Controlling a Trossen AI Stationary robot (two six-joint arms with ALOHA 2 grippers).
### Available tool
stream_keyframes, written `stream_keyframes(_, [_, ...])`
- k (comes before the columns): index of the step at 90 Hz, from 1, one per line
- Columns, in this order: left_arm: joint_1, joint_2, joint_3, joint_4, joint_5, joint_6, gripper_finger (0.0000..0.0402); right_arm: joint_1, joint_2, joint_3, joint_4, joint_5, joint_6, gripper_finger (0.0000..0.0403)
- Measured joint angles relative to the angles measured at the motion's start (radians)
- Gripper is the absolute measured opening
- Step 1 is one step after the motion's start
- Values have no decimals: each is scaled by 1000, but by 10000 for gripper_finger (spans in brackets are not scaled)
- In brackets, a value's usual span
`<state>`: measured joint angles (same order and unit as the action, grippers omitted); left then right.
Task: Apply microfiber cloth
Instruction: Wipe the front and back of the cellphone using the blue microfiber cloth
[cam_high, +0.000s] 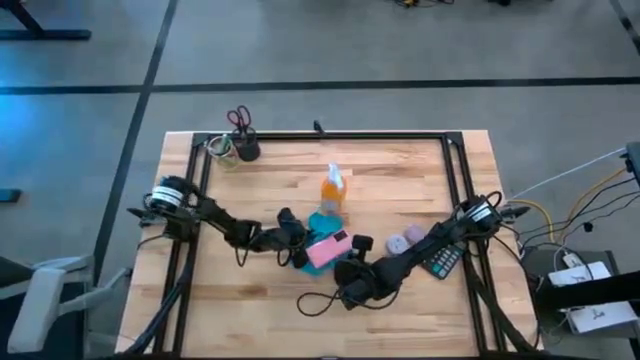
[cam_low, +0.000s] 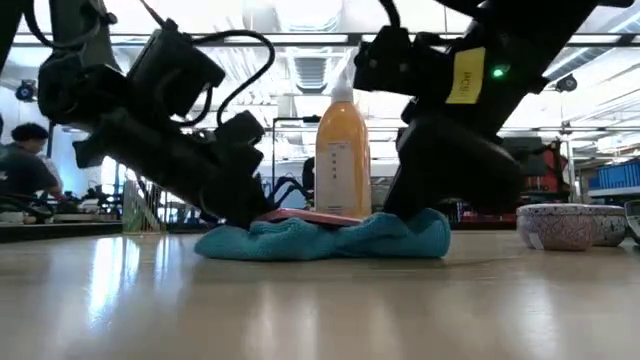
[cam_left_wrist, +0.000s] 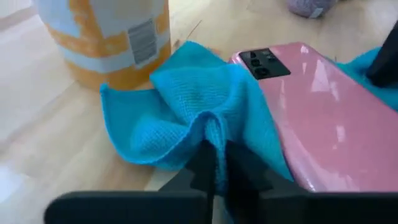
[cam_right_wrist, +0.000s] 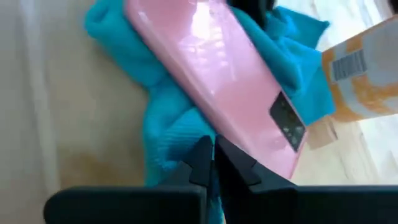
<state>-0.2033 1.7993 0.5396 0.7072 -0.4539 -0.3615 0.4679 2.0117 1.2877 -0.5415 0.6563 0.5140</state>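
The turquoise microfiber cloth lies bunched on the table's middle, just in front of the orange spray bottle. A pink phone lies on it, back up. My left gripper is shut on the cloth at the phone's left side. My right gripper is shut low beside the phone's other long side. The low view shows the cloth flat on the wood with the phone on top and both arms down on it. My left gripper pinches a raised fold of the cloth between its two fingers, coming in low from the table's left. The cloth stays on the table, slack. My right gripper pinches the cloth's edge next to the phone's long side, coming in low from the near right. The cloth lies on the table there.
A cup with scissors stands at the far left. Two small bowls and a dark keypad device lie to the right, and a black cable loops from my right arm near the front. A person sits beyond the table.
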Motion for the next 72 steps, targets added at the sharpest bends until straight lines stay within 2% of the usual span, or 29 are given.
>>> stream_keyframes(25, [-81,-353,-4,-317,20,83,1,-28,0,-4,14,2,-1,0])
stream_keyframes(32, [-121,-418,-3,-331,80,117,1,-40,0,-12,42,2,-7,0])
stream_keyframes(37, [-156,-433,-5,-315,86,119,1,-48,0,-18,54,2,-22,0])
stream_keyframes(49, [-208,-331,-5,-195,10,116,0,-61,0,-21,91,-5,-47,0])
stream_keyframes(60, [-208,-157,32,-72,4,105,0,-72,0,-23,121,-10,-54,0])
stream_keyframes(72, [-205,11,123,-60,14,112,0,-80,0,-26,171,-43,-61,0])
